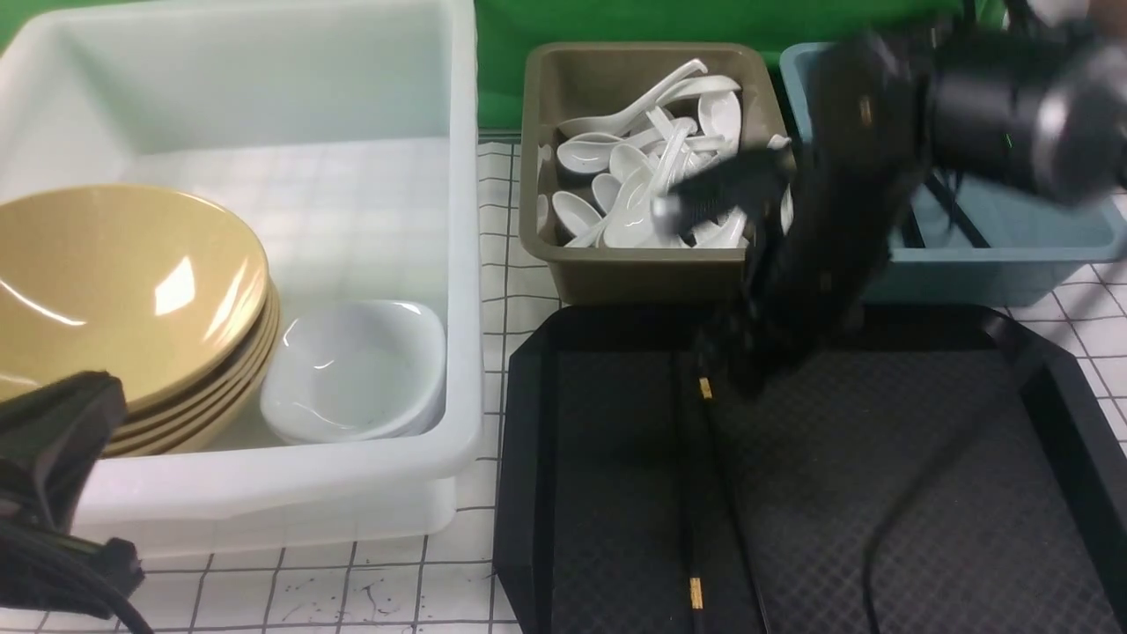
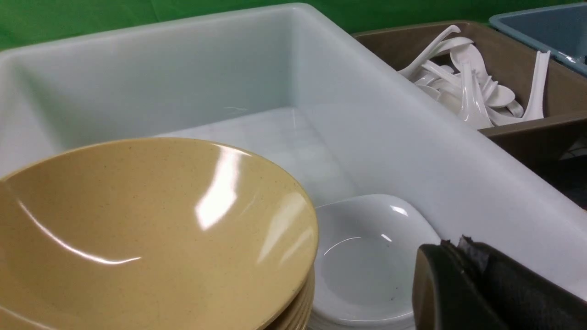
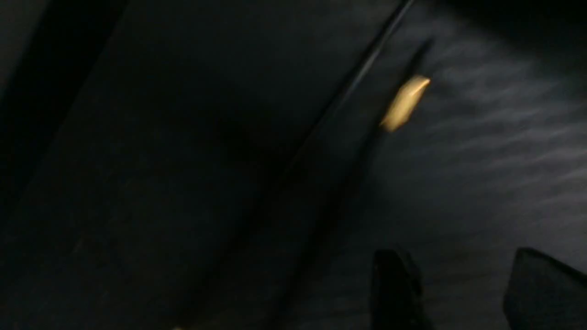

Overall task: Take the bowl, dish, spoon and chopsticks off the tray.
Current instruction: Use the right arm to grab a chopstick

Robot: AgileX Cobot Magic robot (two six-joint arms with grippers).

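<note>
Only the chopsticks [image 1: 698, 528] lie on the tray [image 1: 924, 493], which fills the front view from about 4 to 6 o'clock. They are thin and black, hard to pick out against the tray's dark diamond texture, and run roughly from 12 to 6 o'clock along the tray's 9 o'clock side. A small gold band shows near each end.

Up at 9 o'clock, a mustard-yellow bowl [image 1: 123, 291] tops a stack of like bowls inside a white tub [image 1: 462, 264]. At the stack's 3 o'clock, just beside it, a white dish [image 1: 352, 370] sits in the same tub. At 12 o'clock an olive-brown tub [image 1: 634, 273] holds a heap of white soup spoons [image 1: 643, 176], and a blue tub [image 1: 995, 255] stands at 2 o'clock.

The right arm [image 1: 845, 202], smeared by blur, slants down from 1 o'clock. The right gripper [image 1: 744, 374] is low over the far end of the chopsticks. In the right wrist view its fingers [image 3: 394, 288] stand apart with bare tray between them, gripping nothing, with a gold band nearby.

The left gripper [image 1: 55, 431] hangs at 8 o'clock by the near rim of the bowl stack. Its jaws are together, holding nothing.
</note>
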